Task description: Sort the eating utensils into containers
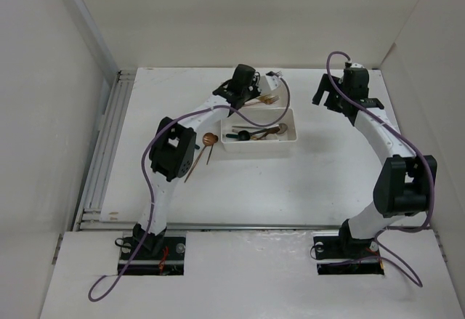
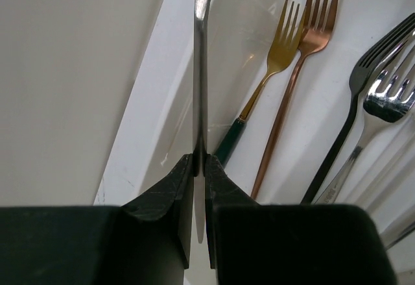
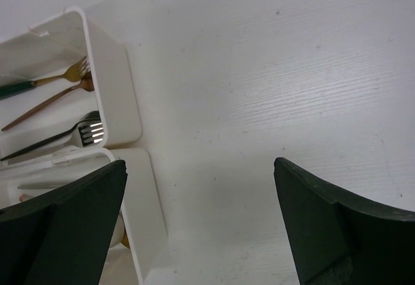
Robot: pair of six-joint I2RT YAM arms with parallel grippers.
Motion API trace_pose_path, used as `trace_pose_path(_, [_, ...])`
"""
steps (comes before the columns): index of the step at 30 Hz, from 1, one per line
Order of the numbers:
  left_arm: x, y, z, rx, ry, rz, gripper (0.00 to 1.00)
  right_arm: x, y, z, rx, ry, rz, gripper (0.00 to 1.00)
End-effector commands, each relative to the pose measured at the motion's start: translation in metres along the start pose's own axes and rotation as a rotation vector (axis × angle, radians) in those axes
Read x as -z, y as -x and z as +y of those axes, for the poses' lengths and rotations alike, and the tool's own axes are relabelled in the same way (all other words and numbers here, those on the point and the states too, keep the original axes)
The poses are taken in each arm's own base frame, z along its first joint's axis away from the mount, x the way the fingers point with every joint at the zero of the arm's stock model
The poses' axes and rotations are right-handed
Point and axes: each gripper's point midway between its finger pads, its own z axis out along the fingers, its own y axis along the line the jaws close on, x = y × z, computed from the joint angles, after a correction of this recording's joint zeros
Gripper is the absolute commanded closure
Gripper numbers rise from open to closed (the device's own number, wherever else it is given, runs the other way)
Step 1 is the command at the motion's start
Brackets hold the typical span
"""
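- 2 shallow white rectangular plastic bins sit touching mid-table: the far bin (image 3: 113,84) holds forks, and the near bin (image 1: 261,149) holds what look like spoons
- Left jaws are clamped on the handle of a slim silver metal utensil (image 2: 200,71), held over the far bin's edge; whether it touches the bin cannot be told, and its head is cut off by the frame, so fork or spoon is uncertain
- 4 forks lie inside the far bin: a gold fork with a dark green handle (image 2: 282,45), a copper fork (image 2: 318,25), a black fork (image 2: 379,48) and a silver fork (image 2: 389,103)
- Right jaws are spread wide with nothing between them, over bare white table (image 3: 292,71) just beside the bins
- 2 copper spoons lie on the table left of the near bin, not yet sorted
- Judged from their look, these utensils are light, stiff and smooth, so a thin handle can slip or pivot in a pinch
- Gripping across the flat of the handle, near the balance point, should suit best; a spoon lying flat probably offers most clearance at the neck beside its bowl
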Motion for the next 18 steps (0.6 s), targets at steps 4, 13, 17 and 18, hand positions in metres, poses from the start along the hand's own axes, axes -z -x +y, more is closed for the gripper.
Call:
trace_pose_path(4, [0.013, 0.019, 0.015, -0.01, 0.057, -0.059, 1.0, 0.002, 0.021, 0.007, -0.013, 0.006, -0.06, 0.0])
trace_pose_path(13, [0.039, 0.03, 0.042, 0.177, 0.13, -0.013, 0.0, 0.005, 0.021, 0.01, -0.013, 0.025, -0.053, 0.0])
trace_pose_path(17, [0.092, 0.044, 0.107, 0.529, 0.255, -0.057, 0.0, 0.005, 0.02, 0.012, -0.003, 0.036, -0.049, 0.0])
trace_pose_path(18, [0.104, 0.038, 0.118, 0.606, 0.284, -0.054, 0.0, 0.006, 0.019, 0.014, -0.003, 0.049, -0.045, 0.0])
